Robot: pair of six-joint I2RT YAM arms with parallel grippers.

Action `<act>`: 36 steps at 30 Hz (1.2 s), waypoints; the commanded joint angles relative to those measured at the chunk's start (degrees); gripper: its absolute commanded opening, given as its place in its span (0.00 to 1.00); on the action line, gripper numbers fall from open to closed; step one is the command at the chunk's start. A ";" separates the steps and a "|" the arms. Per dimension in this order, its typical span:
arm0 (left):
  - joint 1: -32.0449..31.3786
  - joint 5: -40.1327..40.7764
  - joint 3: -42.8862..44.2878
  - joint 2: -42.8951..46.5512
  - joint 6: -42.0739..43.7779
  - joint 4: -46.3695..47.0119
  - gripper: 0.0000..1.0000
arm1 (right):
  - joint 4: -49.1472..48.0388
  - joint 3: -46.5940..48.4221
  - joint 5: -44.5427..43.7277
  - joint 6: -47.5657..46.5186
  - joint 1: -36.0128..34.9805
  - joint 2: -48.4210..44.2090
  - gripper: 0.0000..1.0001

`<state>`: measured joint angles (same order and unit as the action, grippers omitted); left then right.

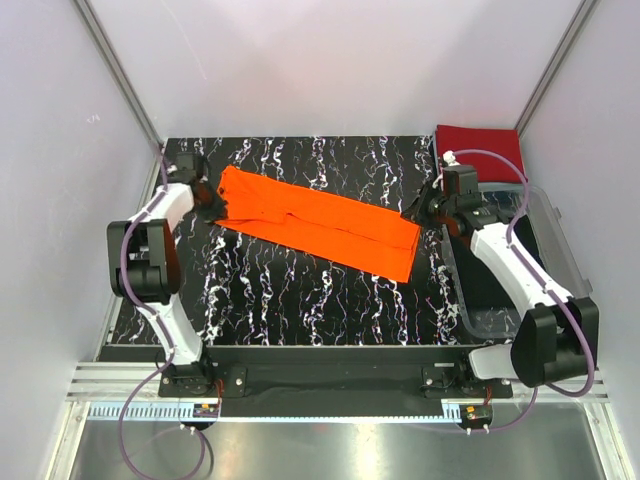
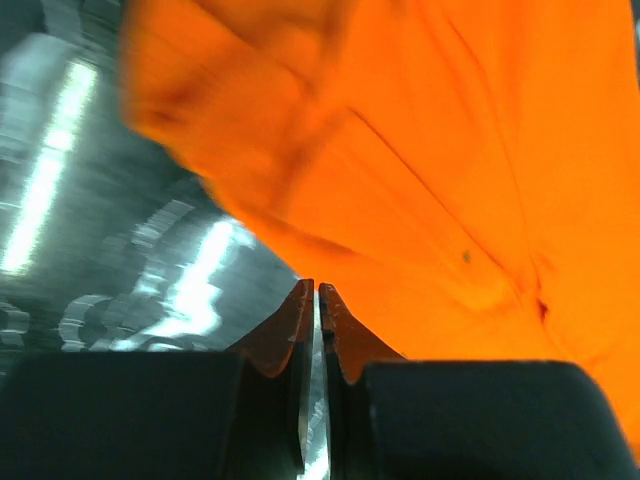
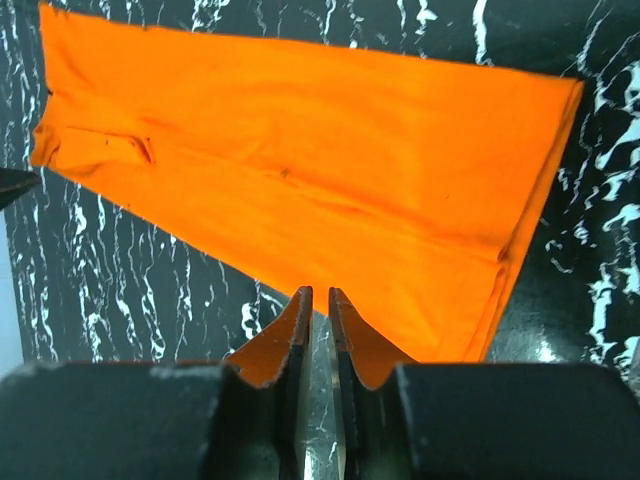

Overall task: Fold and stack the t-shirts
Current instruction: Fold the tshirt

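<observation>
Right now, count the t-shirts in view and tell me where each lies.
2. The orange t-shirt lies as a long strip across the middle of the table; the red t-shirt sits folded at the far right corner. Others may be hidden.

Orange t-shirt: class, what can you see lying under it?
The orange t-shirt lies as a long strip on the black marbled table, which shows around it. Whatever is beneath the cloth is covered.
</observation>
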<state>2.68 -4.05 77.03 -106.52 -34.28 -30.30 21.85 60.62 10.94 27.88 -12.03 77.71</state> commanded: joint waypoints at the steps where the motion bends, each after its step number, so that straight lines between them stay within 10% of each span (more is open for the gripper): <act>1: 7.15 -0.51 2.24 -0.53 -0.70 0.95 0.10 | -3.29 -1.38 2.34 1.39 -1.50 -3.01 0.18; 36: 8.92 1.69 14.19 -13.79 1.50 1.21 0.02 | 0.21 -12.10 -13.31 6.04 -8.80 15.63 0.08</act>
<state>11.55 -3.64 87.81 -118.37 -33.21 -30.35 21.17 49.78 0.64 33.52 -20.29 92.99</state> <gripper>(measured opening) 0.024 0.084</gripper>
